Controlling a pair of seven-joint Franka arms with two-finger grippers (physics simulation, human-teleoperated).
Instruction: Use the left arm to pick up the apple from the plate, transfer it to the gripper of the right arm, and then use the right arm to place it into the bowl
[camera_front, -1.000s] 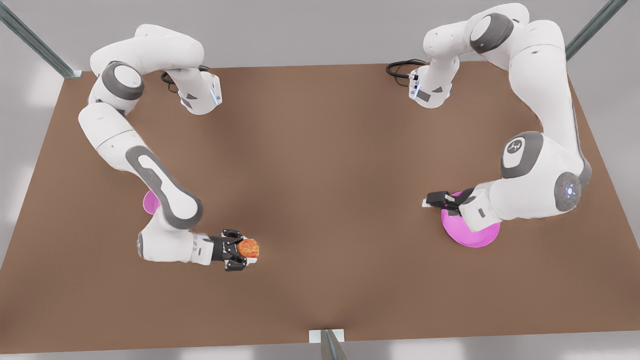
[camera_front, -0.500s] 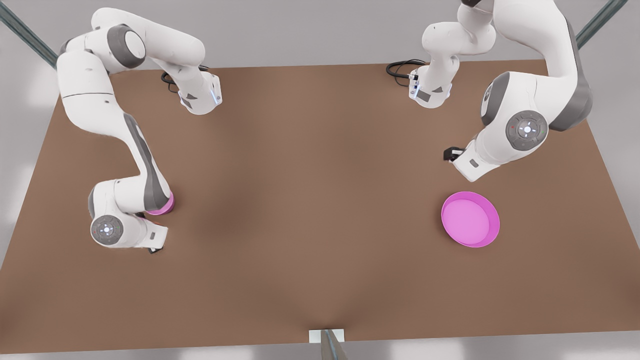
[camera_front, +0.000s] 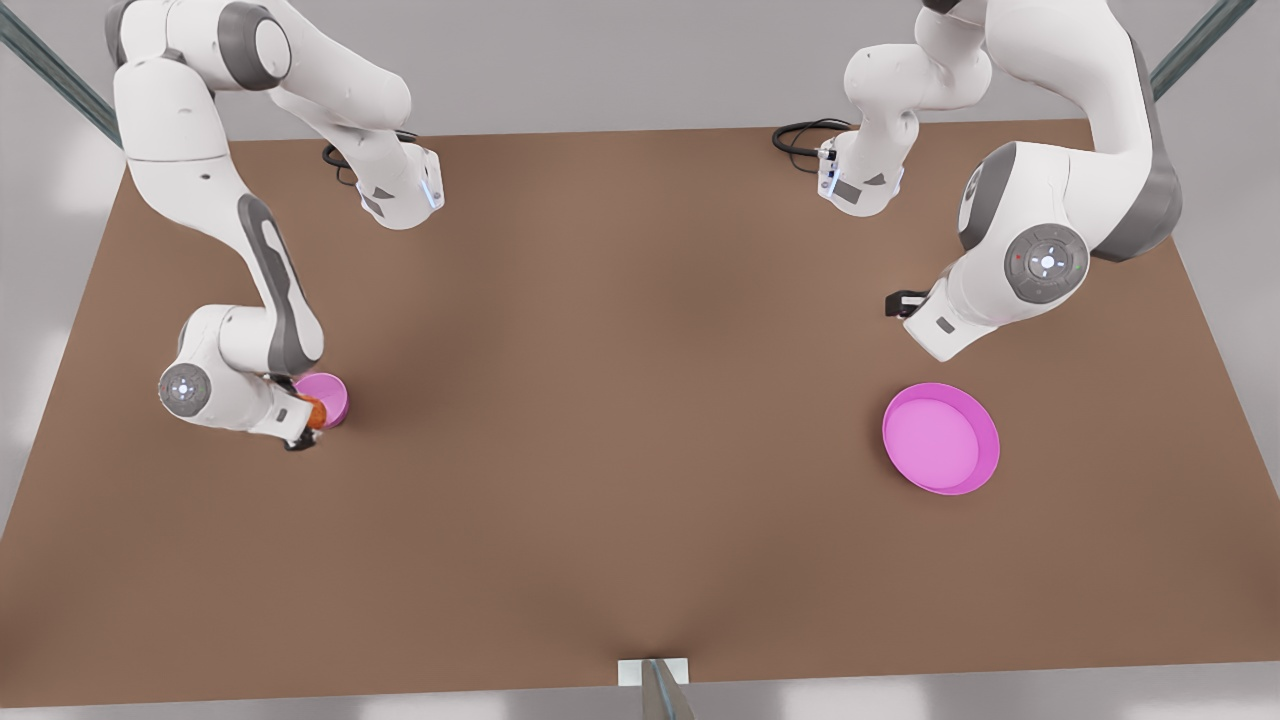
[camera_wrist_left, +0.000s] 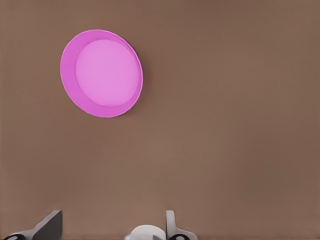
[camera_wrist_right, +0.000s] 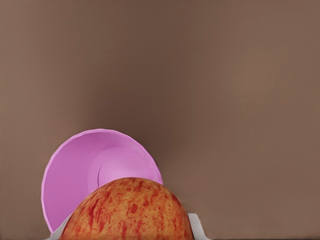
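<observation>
The red-orange apple (camera_front: 315, 411) is held in my right gripper (camera_front: 308, 421), which is shut on it at the front view's left. It hangs at the edge of the small pink bowl (camera_front: 328, 396). In the right wrist view the apple (camera_wrist_right: 129, 210) sits close in front of the bowl (camera_wrist_right: 85, 172), whose inside holds nothing. The wide pink plate (camera_front: 940, 438) lies bare at the front view's right. My left gripper (camera_front: 903, 303) hovers behind the plate, away from it. In the left wrist view its fingers (camera_wrist_left: 50, 226) stand wide apart, open, with the plate (camera_wrist_left: 102, 72) farther off.
The brown table (camera_front: 620, 400) stretches wide between the two arms. Both arm bases stand at the far edge, with a black cable (camera_front: 800, 135) beside each. A metal post (camera_front: 655, 690) stands at the near edge.
The right gripper has carried the apple from the table's middle-left back to the bowl. The left arm has lifted off the plate and drawn back, leaving the plate uncovered.
</observation>
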